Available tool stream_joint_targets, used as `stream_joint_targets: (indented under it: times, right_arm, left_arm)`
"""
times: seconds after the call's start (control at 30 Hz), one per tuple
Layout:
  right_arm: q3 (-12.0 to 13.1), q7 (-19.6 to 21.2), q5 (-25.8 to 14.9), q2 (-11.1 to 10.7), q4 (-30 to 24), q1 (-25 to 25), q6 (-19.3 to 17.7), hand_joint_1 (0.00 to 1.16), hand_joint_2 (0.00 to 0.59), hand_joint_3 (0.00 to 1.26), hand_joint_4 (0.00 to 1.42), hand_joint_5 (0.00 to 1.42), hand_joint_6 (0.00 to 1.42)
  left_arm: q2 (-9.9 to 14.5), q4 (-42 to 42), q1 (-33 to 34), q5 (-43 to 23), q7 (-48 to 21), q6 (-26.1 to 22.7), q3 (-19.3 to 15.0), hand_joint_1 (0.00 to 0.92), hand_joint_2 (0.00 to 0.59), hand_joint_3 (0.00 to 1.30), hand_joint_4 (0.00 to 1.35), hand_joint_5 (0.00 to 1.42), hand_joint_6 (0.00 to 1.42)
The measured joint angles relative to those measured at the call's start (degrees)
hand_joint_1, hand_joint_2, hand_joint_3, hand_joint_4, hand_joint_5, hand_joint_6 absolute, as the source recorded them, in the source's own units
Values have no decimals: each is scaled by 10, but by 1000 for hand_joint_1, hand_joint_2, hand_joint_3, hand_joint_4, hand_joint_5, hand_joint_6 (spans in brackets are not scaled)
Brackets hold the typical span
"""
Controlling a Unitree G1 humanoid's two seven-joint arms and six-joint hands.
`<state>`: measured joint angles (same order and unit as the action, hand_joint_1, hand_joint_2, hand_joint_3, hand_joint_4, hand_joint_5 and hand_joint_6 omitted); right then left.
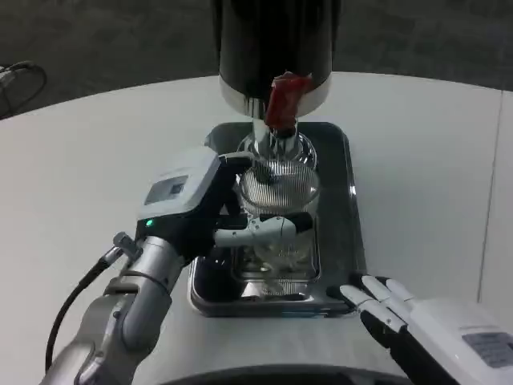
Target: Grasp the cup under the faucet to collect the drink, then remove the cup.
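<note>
- The right robot hand (pixel 401 314) hovers over the near edge of the worktop (pixel 72 152), toward its right side. Its white back faces up and its fingers stretch out toward the near right corner of the tray (pixel 351 241). The fingertips are close to that corner, and whether they touch it cannot be told. The fingers lie apart and have hold of nothing.
- The left forearm (pixel 132 301) rises from the near left edge of the worktop, silver, with a black cable (pixel 76 293) looping beside it.
- The left robot hand (pixel 212 208) reaches in over the left rim of the tray. A green light glows on its wrist. Its fingers wrap round the cup (pixel 278 196), one white-and-black finger crossing the front of the glass low down, the darker ones at the left side. The cup is being let go from that grip.
- The cup is clear ribbed glass, upright, in the middle of the tray, directly below the faucet (pixel 282 100). Whether it holds any drink cannot be told.
- The tray is dark and shiny with rounded corners, in the middle of the worktop, with a raised grid (pixel 276 277) under and in front of the cup.
- The faucet has a red lever and a shiny metal spout just above the mouth of the cup.
- The dispenser (pixel 276 44) is a dark cylinder with a pale band at its base, standing at the far end of the tray.
</note>
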<state>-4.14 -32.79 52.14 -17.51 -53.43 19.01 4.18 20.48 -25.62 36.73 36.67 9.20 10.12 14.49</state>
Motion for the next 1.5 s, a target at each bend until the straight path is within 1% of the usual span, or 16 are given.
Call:
stream_joint_targets:
  times: [0.07,0.17,0.27,0.43,0.53,0.77,0.87,0.97,1.07,1.17,1.23,1.33,1.37,1.4,1.43,1.5]
  right_arm:
    - [0,0,0,0,0,-5,0,341,455,108,0,0,147]
    - [2,0,-1,1,3,-9,0,341,457,112,0,0,148]
    - [2,0,-1,2,13,-12,1,341,459,113,0,0,153]
    - [0,0,-1,6,19,-20,1,342,460,114,0,0,158]
    - [-1,0,-1,9,23,-25,1,342,460,115,0,0,159]
    - [-1,0,-1,11,35,-35,12,342,461,115,0,0,160]
    - [-4,0,-1,12,37,-44,16,342,461,119,0,0,161]
    - [-7,0,-2,13,39,-58,21,345,458,121,0,0,161]
    - [-10,0,-4,15,44,-64,29,348,456,123,0,0,161]
    - [-16,0,-4,17,44,-67,32,351,454,119,0,0,161]
    - [-18,0,-4,18,44,-69,34,353,454,121,0,0,161]
    - [-18,1,-2,18,44,-70,38,356,453,122,0,0,161]
    - [-18,1,-2,18,44,-70,39,356,453,123,0,0,161]
    - [-19,2,-2,18,44,-70,39,357,453,123,0,0,161]
    - [-19,2,-1,18,44,-71,40,358,453,123,0,0,161]
    - [-21,3,-1,18,44,-71,41,359,453,124,0,0,161]
  left_arm:
    - [2,0,0,-1,-1,0,0,162,49,564,411,712,1015]
    - [4,0,0,-2,-2,3,0,151,49,483,396,701,1001]
    - [5,0,0,-2,-2,3,0,148,48,447,383,701,1000]
    - [8,0,1,-2,-1,6,0,133,45,430,337,679,1000]
    - [10,0,2,-3,-1,9,0,115,34,402,310,660,965]
    - [14,-2,8,-12,-1,31,-4,85,24,369,274,627,938]
    - [20,-2,8,-18,-2,32,-5,81,24,368,270,626,937]
    - [32,0,8,-25,-3,33,-12,78,23,336,266,625,937]
    - [50,33,-8,-47,-6,42,-36,78,22,318,266,625,937]
    - [61,63,-29,-62,-19,43,-55,68,20,313,258,619,935]
    - [67,84,-45,-74,-28,42,-70,62,19,299,256,592,844]
    - [82,134,-81,-100,-43,42,-101,56,23,276,256,496,629]
    - [84,141,-84,-104,-44,42,-106,52,28,273,263,466,544]
    - [87,161,-95,-118,-52,42,-119,35,31,272,268,434,487]
    - [90,175,-102,-130,-58,43,-129,11,39,272,270,410,451]
    - [91,207,-121,-167,-72,50,-154,0,48,266,270,386,386]
